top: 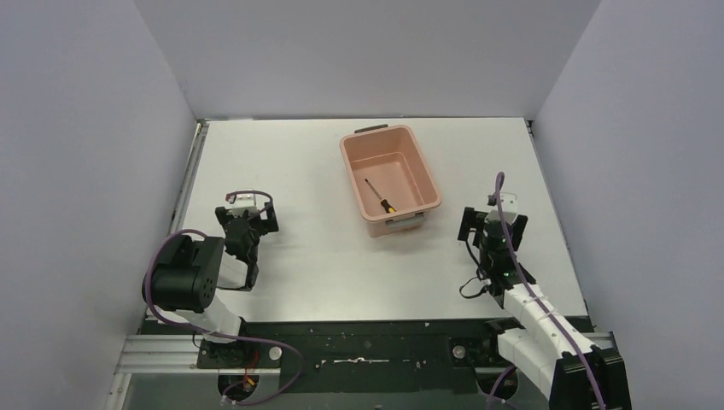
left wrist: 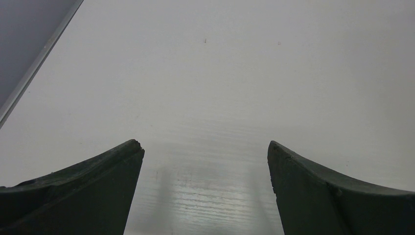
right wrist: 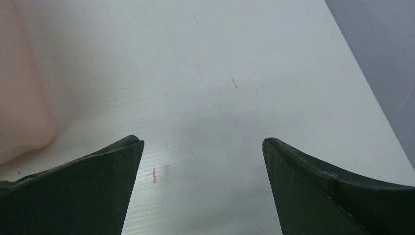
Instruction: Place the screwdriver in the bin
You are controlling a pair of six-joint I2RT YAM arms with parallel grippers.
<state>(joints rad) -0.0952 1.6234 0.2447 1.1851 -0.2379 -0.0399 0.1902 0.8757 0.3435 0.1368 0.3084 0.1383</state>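
Note:
The salmon-pink bin (top: 427, 175) stands at the middle back of the table, with a dark grey handle at each short end. The small screwdriver (top: 379, 197), with a yellow-and-black handle, lies on the bin's floor near its front end. My left gripper (top: 248, 224) is open and empty, low over the table to the left of the bin; its wrist view shows only bare table between the fingers (left wrist: 204, 147). My right gripper (top: 480, 224) is open and empty, just right of the bin's front corner. A pale edge of the bin (right wrist: 19, 112) shows at the left of the right wrist view.
Grey walls close the table at the left, back and right. The table's left edge rail (top: 189, 184) runs beside the left arm. A small red mark (right wrist: 154, 174) is on the table near the right gripper's left finger.

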